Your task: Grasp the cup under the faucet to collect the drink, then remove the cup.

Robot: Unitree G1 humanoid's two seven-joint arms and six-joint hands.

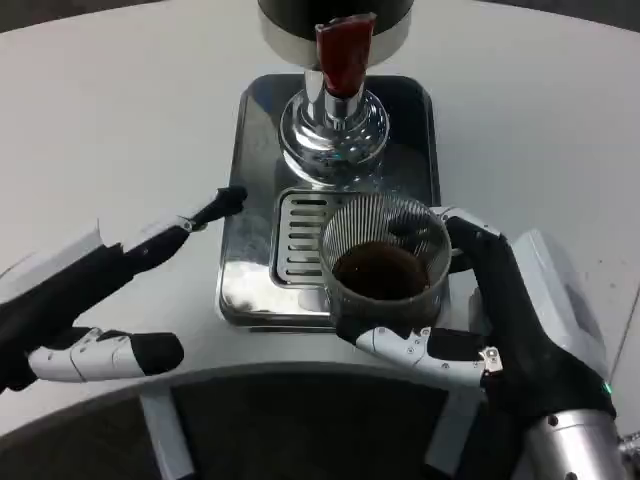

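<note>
Cup with dark drink, gripped by right hand; left hand seemingly empty.

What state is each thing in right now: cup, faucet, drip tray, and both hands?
cup: upright in the air above the tray, holding dark drink, gripped
faucet: no stream visible
drip tray: flat on the table, below the cup
right hand: wrapped around the cup
left hand: holding nothing, fingers apart, beside the tray
</note>
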